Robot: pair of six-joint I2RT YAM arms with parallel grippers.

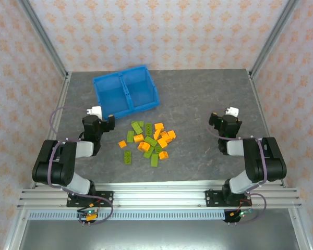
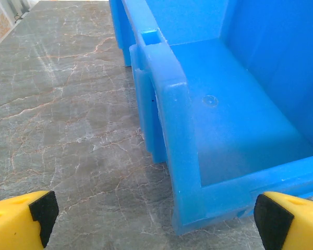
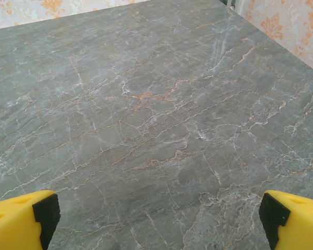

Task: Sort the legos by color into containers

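Starting with the left gripper: jaws spread wide, nothing in them, yellow fingers well apart over the table
Right in front of it: a near corner of the blue bin, basically just beside the left gripper in the wrist view
Right gripper: also fully released and holding nothing, with plain grey marble-look table under it
Legos: all in a loose scatter on the table between the two arms, on the near side of the bin and closer to the left arm
Colors: green ones and orange ones totally mixed together, some touching
Bin: sits at a slight angle toward the far left of the table, with a middle wall splitting it into two side-by-side compartments
Backdrop: peach patterned wallpaper around the table
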